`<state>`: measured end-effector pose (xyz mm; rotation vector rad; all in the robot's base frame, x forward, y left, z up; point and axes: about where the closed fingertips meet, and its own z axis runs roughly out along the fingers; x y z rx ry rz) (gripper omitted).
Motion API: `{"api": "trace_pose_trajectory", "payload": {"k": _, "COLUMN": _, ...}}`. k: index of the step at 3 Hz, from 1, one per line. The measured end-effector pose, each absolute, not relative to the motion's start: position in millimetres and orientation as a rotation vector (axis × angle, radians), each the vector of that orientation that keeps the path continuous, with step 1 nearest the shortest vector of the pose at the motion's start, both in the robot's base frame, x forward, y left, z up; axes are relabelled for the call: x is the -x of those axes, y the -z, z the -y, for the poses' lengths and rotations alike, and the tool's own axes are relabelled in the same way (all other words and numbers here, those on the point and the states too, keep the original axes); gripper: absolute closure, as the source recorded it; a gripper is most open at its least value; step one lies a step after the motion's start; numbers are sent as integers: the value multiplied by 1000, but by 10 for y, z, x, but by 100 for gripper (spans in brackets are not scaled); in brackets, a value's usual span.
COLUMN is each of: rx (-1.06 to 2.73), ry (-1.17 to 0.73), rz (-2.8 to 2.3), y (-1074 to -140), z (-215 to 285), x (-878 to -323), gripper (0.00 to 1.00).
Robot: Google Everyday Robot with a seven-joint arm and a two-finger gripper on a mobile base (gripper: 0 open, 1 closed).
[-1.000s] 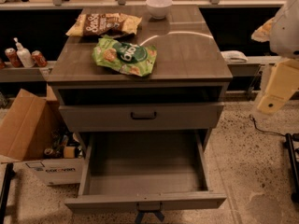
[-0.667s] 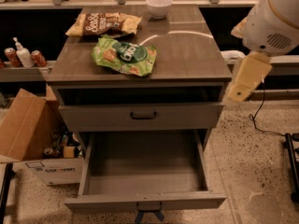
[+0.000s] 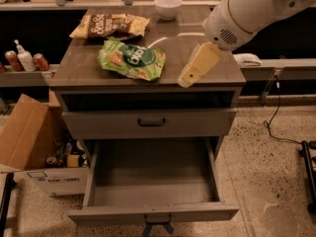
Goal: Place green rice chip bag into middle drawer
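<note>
Camera view: crinkly green chip bag (image 3: 131, 59), hand (image 3: 190, 75) hovering beside

White arm (image 3: 256, 9), cream jaws over countertop (image 3: 79, 70)

On the cabinet top (image 3: 84, 71), a beige-and-brown chip bag (image 3: 109, 25) lies at 11 o'clock and a white bowl (image 3: 168, 6) at 12 o'clock; the gripper (image 3: 190, 76) hangs over its 3 o'clock edge. Off that top at 9 o'clock, an open cardboard box (image 3: 28, 137) stands on the floor, red cans (image 3: 40, 61) shelved above it.

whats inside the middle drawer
Only bare grey floor in the middle drawer; its rear is hidden under the cabinet. Green rice chip bag sits on top, gripper beside it.
</note>
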<state>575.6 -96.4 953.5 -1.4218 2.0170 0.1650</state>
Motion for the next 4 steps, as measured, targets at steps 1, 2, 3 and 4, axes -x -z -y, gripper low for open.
{"api": "trace_pose_trajectory", "payload": {"k": 1, "rx": 1422, "ry": -165, "rz": -2017, "y": -9534, "z": 963, "x": -5758, "gripper": 0}}
{"api": "trace_pose_trajectory", "payload": {"k": 2, "rx": 1433, "ry": -205, "rz": -1988, "y": -9473, "z": 832, "x": -5996, "gripper": 0}}
{"api": "trace_pose_trajectory", "payload": {"k": 3, "rx": 1474, "ry": -247, "rz": -1956, "y": -9376, "z": 592, "x": -6386, "gripper": 0}}
{"api": "trace_pose_trajectory", "payload": {"k": 4, "rx": 1545, "ry": -343, "rz": -1898, "y": -9217, "z": 106, "x": -6817, "gripper": 0}}
